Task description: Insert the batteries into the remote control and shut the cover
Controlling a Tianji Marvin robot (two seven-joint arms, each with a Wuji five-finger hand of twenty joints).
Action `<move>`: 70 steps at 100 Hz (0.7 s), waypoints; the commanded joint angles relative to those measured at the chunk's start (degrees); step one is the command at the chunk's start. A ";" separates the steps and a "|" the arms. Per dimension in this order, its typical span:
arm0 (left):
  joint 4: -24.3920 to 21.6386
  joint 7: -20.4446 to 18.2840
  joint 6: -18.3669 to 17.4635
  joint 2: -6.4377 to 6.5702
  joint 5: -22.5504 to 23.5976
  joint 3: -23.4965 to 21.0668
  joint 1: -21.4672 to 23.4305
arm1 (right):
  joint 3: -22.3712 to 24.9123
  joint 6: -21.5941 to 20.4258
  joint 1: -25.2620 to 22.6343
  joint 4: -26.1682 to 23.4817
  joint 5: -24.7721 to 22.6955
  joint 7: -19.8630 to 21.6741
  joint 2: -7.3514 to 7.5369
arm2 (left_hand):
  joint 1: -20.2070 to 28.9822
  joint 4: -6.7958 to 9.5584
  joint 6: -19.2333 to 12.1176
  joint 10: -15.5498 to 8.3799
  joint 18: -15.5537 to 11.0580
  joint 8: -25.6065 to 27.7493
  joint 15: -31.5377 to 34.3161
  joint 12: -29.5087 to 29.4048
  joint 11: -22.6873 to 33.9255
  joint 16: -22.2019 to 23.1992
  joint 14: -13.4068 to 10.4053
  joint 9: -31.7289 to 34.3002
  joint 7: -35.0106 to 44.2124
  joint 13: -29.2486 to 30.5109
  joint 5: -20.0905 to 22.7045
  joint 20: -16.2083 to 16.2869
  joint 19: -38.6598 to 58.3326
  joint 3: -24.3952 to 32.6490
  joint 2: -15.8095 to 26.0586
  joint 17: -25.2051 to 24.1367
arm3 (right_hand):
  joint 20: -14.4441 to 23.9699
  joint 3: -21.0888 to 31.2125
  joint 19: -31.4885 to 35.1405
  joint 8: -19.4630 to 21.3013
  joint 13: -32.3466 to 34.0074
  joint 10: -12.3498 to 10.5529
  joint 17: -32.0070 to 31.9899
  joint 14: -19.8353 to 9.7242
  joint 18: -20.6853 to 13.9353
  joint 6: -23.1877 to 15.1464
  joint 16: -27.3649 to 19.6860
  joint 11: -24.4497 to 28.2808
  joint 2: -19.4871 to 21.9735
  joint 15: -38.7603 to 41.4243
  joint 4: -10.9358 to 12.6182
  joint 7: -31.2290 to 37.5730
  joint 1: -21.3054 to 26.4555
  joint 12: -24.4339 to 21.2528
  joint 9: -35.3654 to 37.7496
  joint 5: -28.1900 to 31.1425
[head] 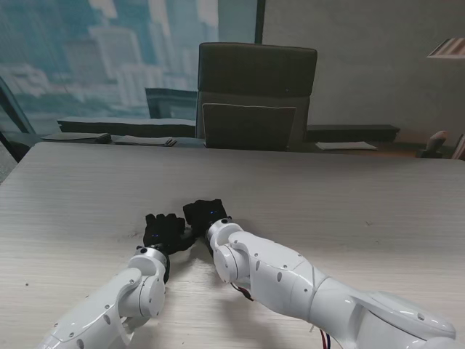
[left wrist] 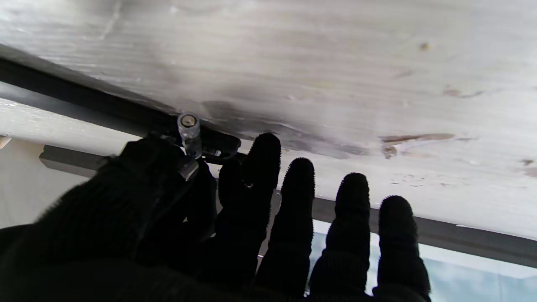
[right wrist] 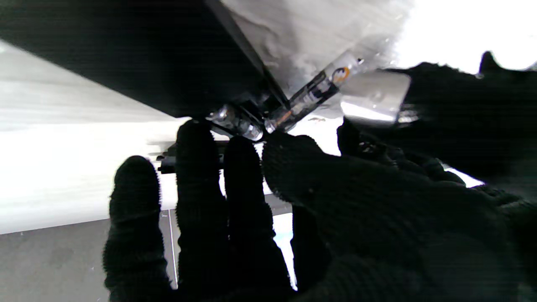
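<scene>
Right wrist view shows my left hand (right wrist: 293, 201) pinching a slick, light battery (right wrist: 314, 94) at the remote (right wrist: 247, 111), which my right hand steadies; I'd grip the battery mid-barrel.

From the stand's view the two black-gloved hands, left hand (head: 164, 231) and right hand (head: 205, 213), cover whatever lies under them; the slim black remote control (right wrist: 201, 157) shows only as a sliver behind fingers; the cylindrical silver-ended battery (right wrist: 312, 96) is blurred, possibly one of two.
</scene>
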 commanded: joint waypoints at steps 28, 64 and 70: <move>3.68 1.23 3.10 -1.31 0.49 4.77 -2.24 | 0.11 -0.28 -0.77 0.53 0.35 0.48 -0.15 | -0.32 -1.45 -2.71 -0.85 -0.47 0.56 0.17 1.07 2.83 -0.86 -0.50 0.69 2.28 -1.37 5.36 -0.05 -1.23 6.64 -4.12 -1.11 | -0.28 1.14 -0.49 0.09 1.33 -1.10 0.37 -1.74 1.56 -0.14 -0.98 -0.81 -0.51 -0.03 -0.09 -0.71 2.42 -0.67 1.07 0.61; 5.02 3.16 4.40 -1.90 0.85 6.55 -3.38 | 0.27 -0.36 -0.90 0.65 0.43 0.16 -0.17 | 12.49 -3.08 -5.94 -2.57 -0.30 -6.89 1.39 2.40 6.44 -1.16 -0.77 3.87 13.28 0.44 6.92 -1.21 -0.54 11.02 -10.94 -0.04 | -0.28 1.08 -0.49 0.06 1.25 -1.17 0.37 -1.73 1.56 -0.21 -0.95 -0.81 -0.48 -0.05 -0.10 -0.68 2.31 -0.67 1.08 0.63; 5.29 3.92 4.37 -2.10 0.68 6.47 -3.38 | 0.31 -0.37 -0.93 0.65 0.44 0.11 -0.16 | 14.34 -3.47 -6.14 -2.93 -0.28 -7.19 1.66 2.67 7.16 -1.12 -0.78 4.52 13.99 0.73 8.00 -1.24 -0.25 11.96 -11.08 0.15 | -0.28 1.06 -0.49 0.05 1.20 -1.13 0.37 -1.76 1.56 -0.17 -0.94 -0.86 -0.45 -0.06 -0.11 -0.70 2.29 -0.70 1.02 0.59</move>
